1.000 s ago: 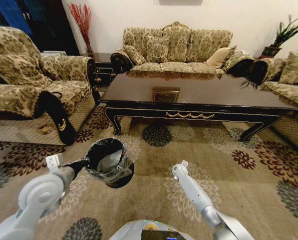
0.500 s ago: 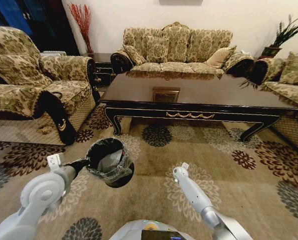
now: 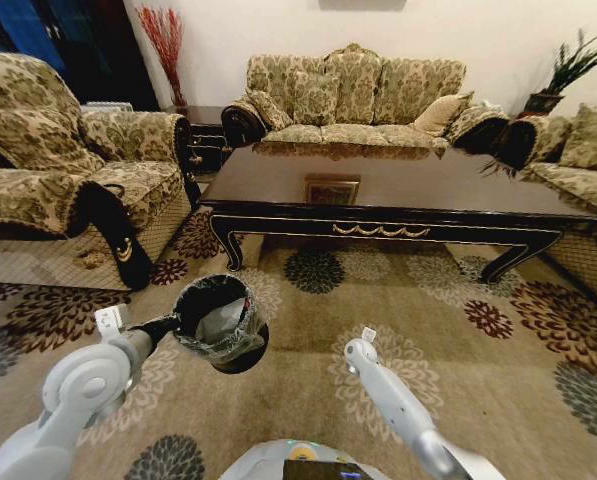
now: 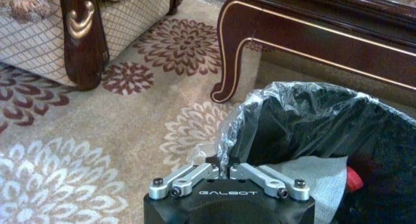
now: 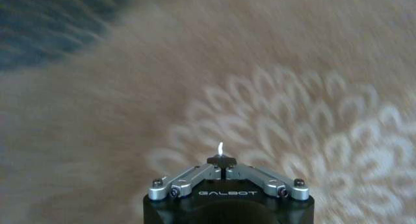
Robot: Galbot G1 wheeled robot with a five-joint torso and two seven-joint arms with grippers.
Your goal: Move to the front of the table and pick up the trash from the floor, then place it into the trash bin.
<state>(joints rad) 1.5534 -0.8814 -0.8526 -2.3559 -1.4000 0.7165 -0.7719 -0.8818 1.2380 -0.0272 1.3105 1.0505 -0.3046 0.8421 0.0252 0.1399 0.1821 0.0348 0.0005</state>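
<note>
While the robot stands in front of the table [image 3: 398, 190], the approach part of the task looks done and the pickup is well under way. Nearest, the right gripper [image 5: 221, 161] hangs low over the floor [image 3: 308, 400] at right, jaws pressed together on a tiny white scrap [image 5: 219, 148], which I judge to be a bit of the trash. Left of it, the left gripper [image 4: 221, 164] pinches the bag-lined rim of the trash bin [image 3: 218, 322] and holds it tilted above the carpet; white paper and something red already lie inside. Farther off, the long dark surface stretches across. What seems left is dropping the scrap into the bin.
</note>
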